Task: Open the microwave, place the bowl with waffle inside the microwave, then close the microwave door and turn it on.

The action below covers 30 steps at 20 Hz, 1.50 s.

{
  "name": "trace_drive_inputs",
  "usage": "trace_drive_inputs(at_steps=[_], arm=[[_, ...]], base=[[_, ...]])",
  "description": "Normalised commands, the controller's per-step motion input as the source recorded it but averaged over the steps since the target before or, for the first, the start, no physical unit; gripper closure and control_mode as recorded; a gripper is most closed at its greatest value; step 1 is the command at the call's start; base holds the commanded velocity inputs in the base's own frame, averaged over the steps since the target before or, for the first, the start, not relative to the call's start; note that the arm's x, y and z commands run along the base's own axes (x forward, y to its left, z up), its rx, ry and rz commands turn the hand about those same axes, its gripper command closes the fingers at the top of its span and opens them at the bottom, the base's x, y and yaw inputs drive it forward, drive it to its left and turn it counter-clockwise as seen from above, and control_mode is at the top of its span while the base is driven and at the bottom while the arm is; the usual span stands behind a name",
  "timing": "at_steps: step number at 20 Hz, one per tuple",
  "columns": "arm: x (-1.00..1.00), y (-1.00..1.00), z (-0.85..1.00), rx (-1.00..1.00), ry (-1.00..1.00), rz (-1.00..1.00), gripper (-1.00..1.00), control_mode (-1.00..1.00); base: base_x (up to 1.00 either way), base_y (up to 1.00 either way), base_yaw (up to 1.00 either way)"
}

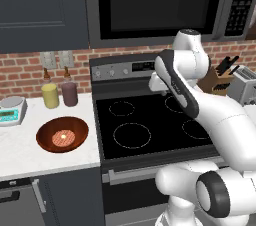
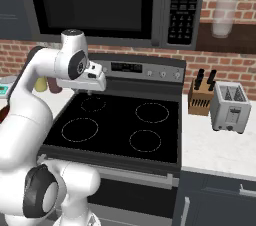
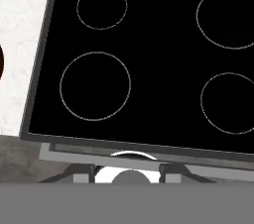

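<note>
Left base view: microwave (image 1: 160, 5) up top over the black stovetop (image 1: 155, 122), microwave door (image 1: 157, 0) shut, keypad at right. Bowl (image 1: 62, 134) sits on the white desk (image 1: 20, 150) left of the stove, waffle (image 1: 63, 137) lying in its middle. Scale (image 1: 11, 110) and two jars (image 1: 60, 94) behind it. Arm bent over the stove; the wrist hides the tool there.

Right base view: the tool (image 2: 89, 91) hangs high over the front part of the stove, pointing down, nothing between the tips. Toaster (image 2: 230, 106) and knife block (image 2: 201, 97) on the right desk.

Hand view: looks straight down on four burner rings. The tips stand apart with nothing in them, half-spread. Bowl edge at the left border.
</note>
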Motion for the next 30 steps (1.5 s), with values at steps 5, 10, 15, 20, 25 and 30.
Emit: trace_drive_inputs(at_steps=[5,10,15,20,25,30], arm=[[-0.29,0.0,0.0,0.0,-0.05,0.0,-1.0,-1.0],[-0.81,-0.13,0.46,0.0,-0.62,0.0,-1.0,-1.0],[-0.27,-0.79,0.55,0.01,-0.84,0.03,-1.0,-1.0],[0.31,-0.99,0.59,0.18,-0.48,0.0,-1.0,-1.0],[0.53,-0.74,0.29,0.25,0.01,0.0,-1.0,-1.0],[0.58,-0.28,0.02,0.14,0.08,0.0,-1.0,-1.0]], base=[[0.0,0.0,0.0],[0.0,0.0,0.0],[0.0,0.0,0.0],[0.0,0.0,0.0],[0.0,0.0,0.0],[0.0,0.0,0.0]])
